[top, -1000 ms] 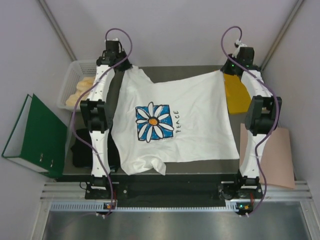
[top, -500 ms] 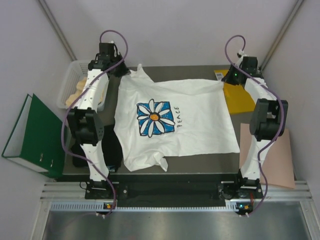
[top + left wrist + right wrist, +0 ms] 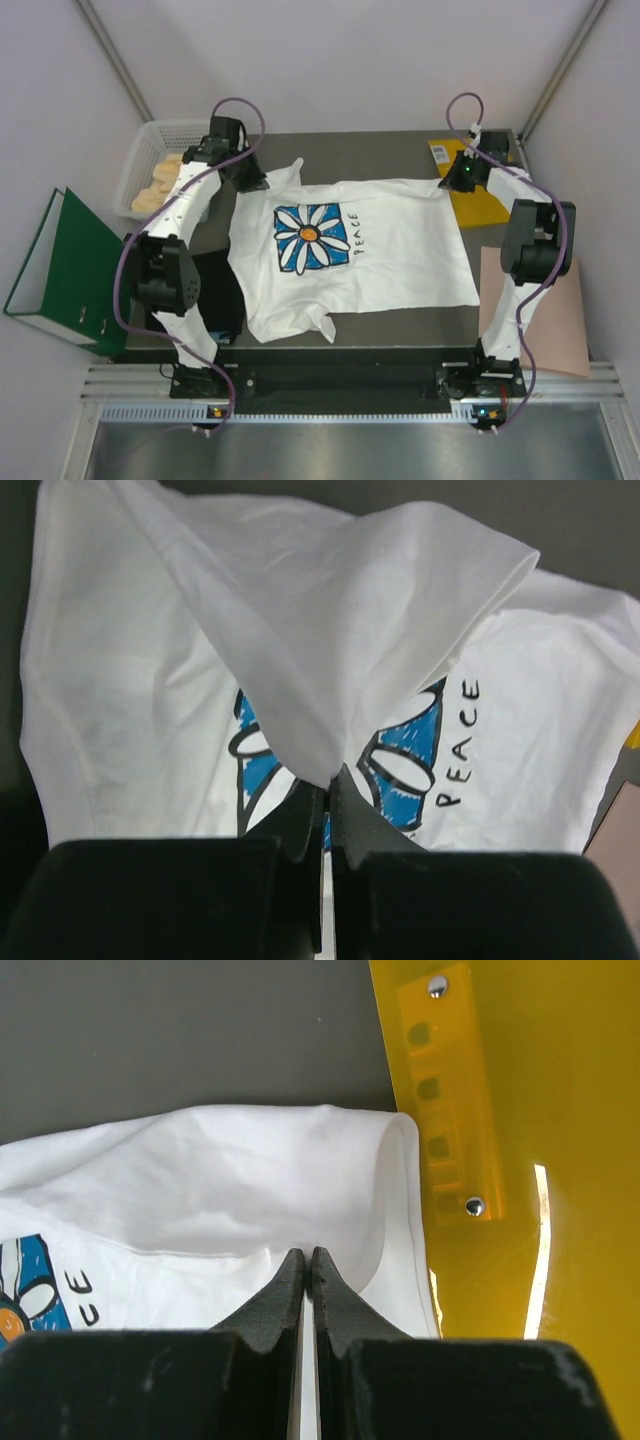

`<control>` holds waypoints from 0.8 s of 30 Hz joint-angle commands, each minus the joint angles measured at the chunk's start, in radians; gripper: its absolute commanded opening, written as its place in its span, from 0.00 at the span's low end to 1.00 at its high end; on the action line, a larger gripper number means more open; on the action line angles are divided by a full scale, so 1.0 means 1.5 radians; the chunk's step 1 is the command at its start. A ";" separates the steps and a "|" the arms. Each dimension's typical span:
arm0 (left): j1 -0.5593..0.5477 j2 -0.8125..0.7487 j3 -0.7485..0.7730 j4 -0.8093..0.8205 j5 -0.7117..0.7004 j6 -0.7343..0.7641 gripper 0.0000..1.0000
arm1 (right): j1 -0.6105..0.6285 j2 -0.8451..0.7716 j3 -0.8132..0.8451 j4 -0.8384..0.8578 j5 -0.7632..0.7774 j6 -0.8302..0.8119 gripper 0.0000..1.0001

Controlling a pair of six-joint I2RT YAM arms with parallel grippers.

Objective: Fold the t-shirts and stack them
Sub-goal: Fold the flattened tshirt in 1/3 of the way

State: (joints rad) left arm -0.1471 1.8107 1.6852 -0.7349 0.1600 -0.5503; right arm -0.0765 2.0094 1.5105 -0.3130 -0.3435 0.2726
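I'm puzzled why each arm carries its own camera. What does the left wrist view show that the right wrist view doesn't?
Only the left wrist view shows the whole PEACE lettering under a lifted fold. Only the right wrist view shows the rivets on the yellow envelope. Both show the white t-shirt pinched in a shut hand: the left hand in one, the right hand in the other.

White t-shirt (image 3: 400,260) w/ blue daisy print (image 3: 309,237); yellow envelope (image 3: 580,1110).
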 commanded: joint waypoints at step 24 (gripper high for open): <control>-0.047 -0.264 -0.324 -0.175 0.006 -0.070 0.00 | -0.006 -0.009 -0.042 -0.085 0.094 0.003 0.11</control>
State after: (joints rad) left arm -0.1913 1.4715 1.2552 -0.9298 0.1608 -0.6315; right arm -0.0765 2.0094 1.4151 -0.3988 -0.2241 0.2737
